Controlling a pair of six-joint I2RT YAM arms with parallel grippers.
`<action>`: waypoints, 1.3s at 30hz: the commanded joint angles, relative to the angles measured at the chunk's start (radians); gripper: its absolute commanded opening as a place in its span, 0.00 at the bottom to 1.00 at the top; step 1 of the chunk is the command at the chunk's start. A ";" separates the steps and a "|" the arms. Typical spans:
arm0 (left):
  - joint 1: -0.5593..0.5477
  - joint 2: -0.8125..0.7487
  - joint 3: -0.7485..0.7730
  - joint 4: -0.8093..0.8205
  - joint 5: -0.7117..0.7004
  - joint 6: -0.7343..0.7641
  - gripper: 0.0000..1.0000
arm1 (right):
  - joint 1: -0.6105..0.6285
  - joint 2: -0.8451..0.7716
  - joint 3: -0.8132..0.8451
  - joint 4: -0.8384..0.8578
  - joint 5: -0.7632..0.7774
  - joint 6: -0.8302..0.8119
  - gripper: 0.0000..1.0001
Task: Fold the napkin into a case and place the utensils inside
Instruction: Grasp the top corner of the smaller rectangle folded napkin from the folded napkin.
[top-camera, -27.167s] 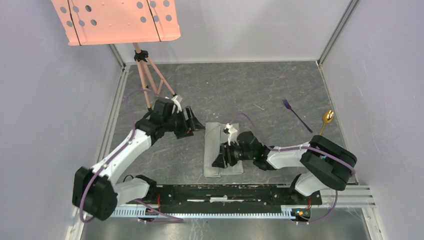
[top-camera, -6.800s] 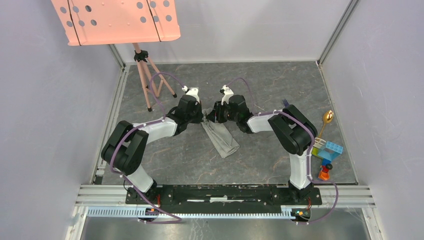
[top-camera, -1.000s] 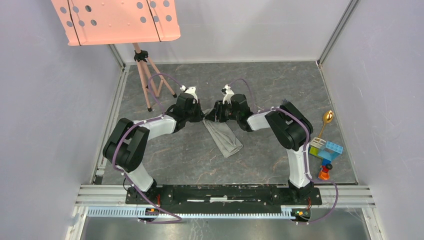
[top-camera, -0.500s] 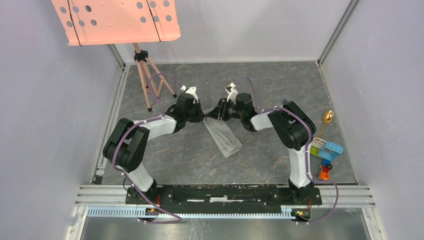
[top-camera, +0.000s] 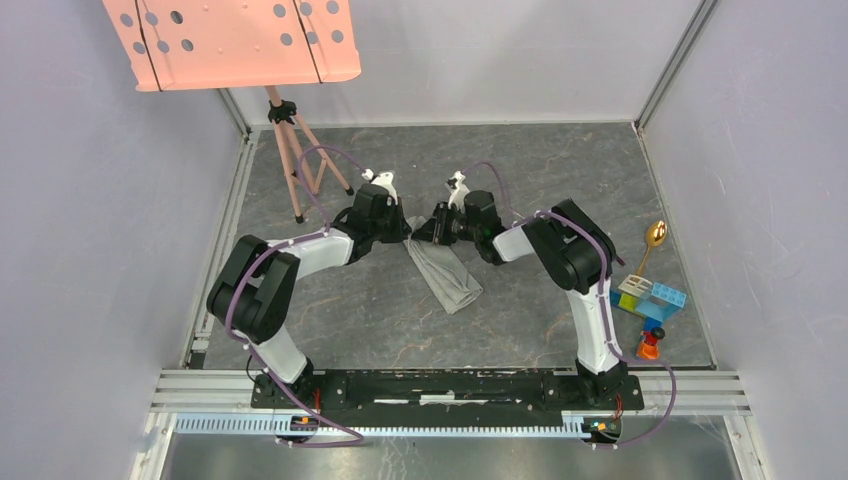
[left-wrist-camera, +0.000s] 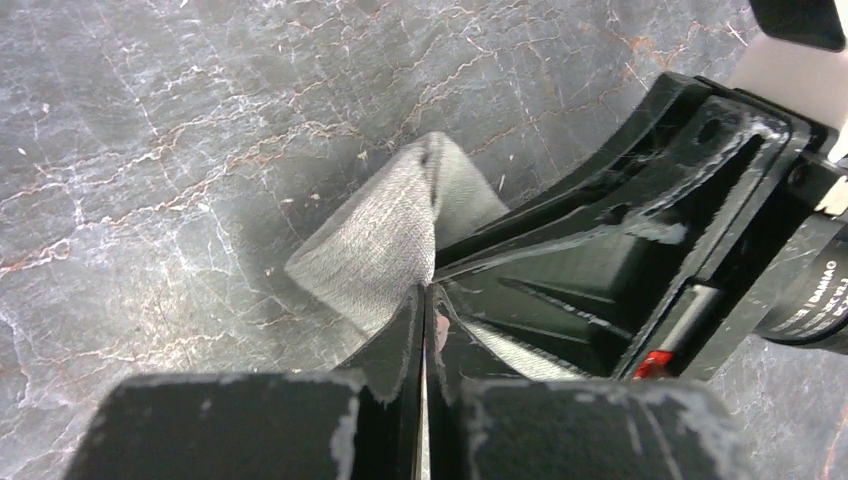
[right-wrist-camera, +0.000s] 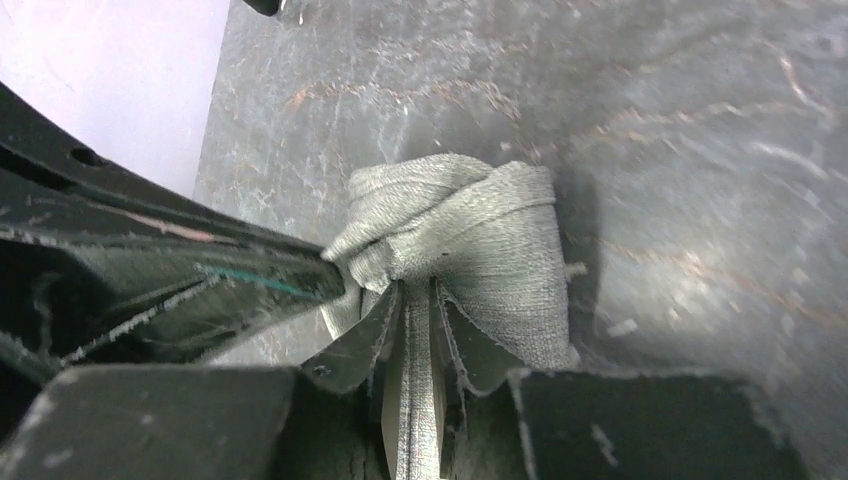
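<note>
The napkin (top-camera: 447, 272) lies on the dark tabletop as a narrow grey strip running from the centre toward the near right. Both grippers meet at its far end. My left gripper (top-camera: 404, 231) (left-wrist-camera: 425, 290) is shut, with a thin edge of the napkin (left-wrist-camera: 385, 235) pinched at its tips. Facing it, my right gripper (top-camera: 428, 231) (right-wrist-camera: 418, 292) is shut on a bunched fold of the napkin (right-wrist-camera: 480, 230), and cloth shows between its fingers. The gold-bowled spoon (top-camera: 654, 236) lies far right. The fork is hidden behind the right arm.
A salmon perforated panel (top-camera: 235, 40) on a tripod (top-camera: 296, 150) stands at the back left. Colourful toy blocks (top-camera: 652, 298) sit near the right wall, below the spoon. Walls enclose the table on three sides, and a metal rail (top-camera: 450, 385) runs along the near edge.
My right gripper has closed on the napkin's far end, and its wrist has shifted slightly left toward the left gripper. The left arm has moved down and across to the napkin, which has gone from a flat folded shape to a narrow strip.
</note>
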 joint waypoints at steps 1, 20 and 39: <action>-0.007 0.032 0.054 0.032 0.037 -0.050 0.02 | 0.054 0.051 0.109 -0.032 0.036 -0.024 0.20; -0.004 0.015 0.073 -0.063 -0.021 -0.035 0.02 | -0.009 -0.081 0.020 -0.068 0.029 -0.084 0.26; -0.007 0.116 0.154 -0.080 0.079 -0.069 0.02 | 0.034 0.080 0.166 -0.104 0.074 -0.055 0.13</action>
